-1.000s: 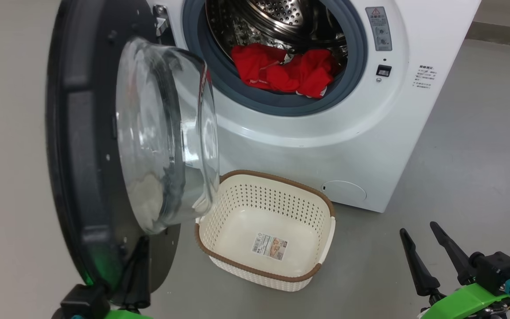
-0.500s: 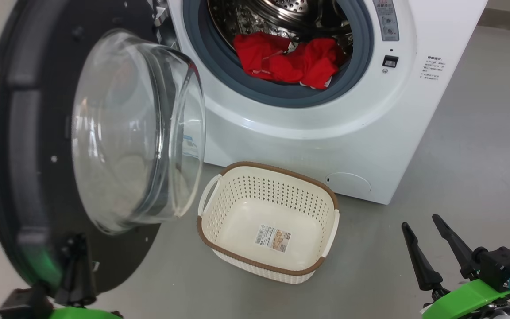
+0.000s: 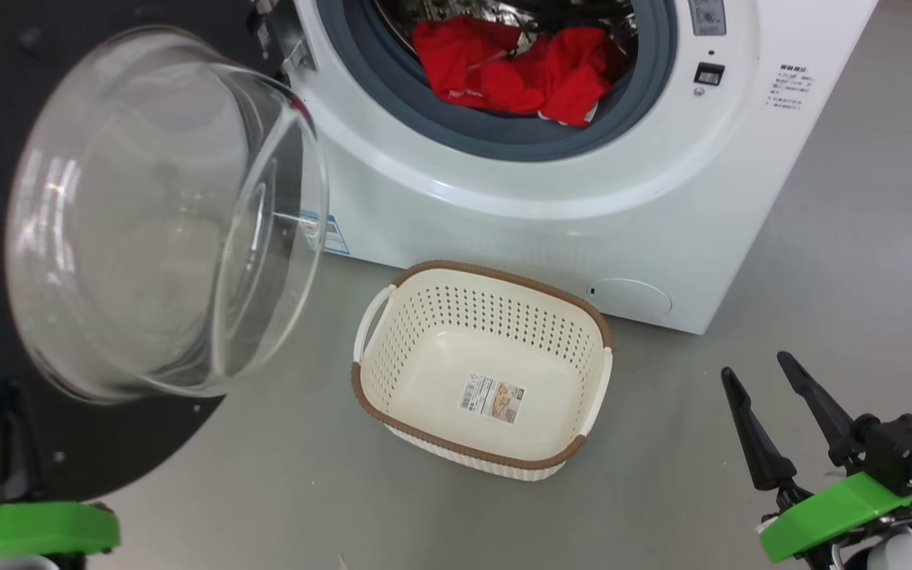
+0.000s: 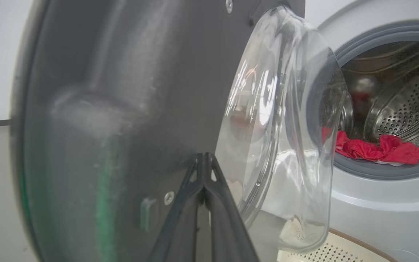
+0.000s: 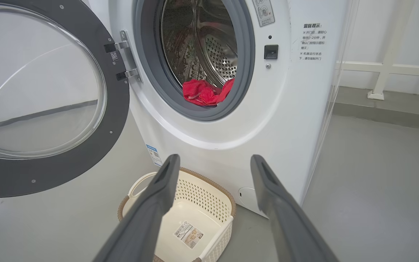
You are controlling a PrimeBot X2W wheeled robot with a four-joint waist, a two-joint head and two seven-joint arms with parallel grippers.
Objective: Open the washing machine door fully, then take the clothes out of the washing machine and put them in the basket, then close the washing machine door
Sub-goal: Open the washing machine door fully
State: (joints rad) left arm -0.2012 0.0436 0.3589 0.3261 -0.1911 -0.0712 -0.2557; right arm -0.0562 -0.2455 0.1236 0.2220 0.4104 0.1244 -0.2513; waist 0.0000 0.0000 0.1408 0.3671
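Two tools are working here. The left tool (image 4: 204, 162), fingers pressed together and holding nothing, is leaning its tip on the black inner face of the door (image 4: 122, 91). I judge it should be pushing low and steadily, away from the glass (image 4: 278, 120), until the door is fully wide. The right tool (image 3: 758, 374) is hanging spread above the floor (image 3: 820, 277). The empty basket (image 3: 472, 456) is sitting before the machine (image 3: 519, 222), and the clothes (image 3: 519, 67) are lying in its mouth.

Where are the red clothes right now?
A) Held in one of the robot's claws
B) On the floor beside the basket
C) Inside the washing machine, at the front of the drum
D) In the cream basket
C: the clothes lie just behind the grey ring in the washing machine, above the basket on the floor.
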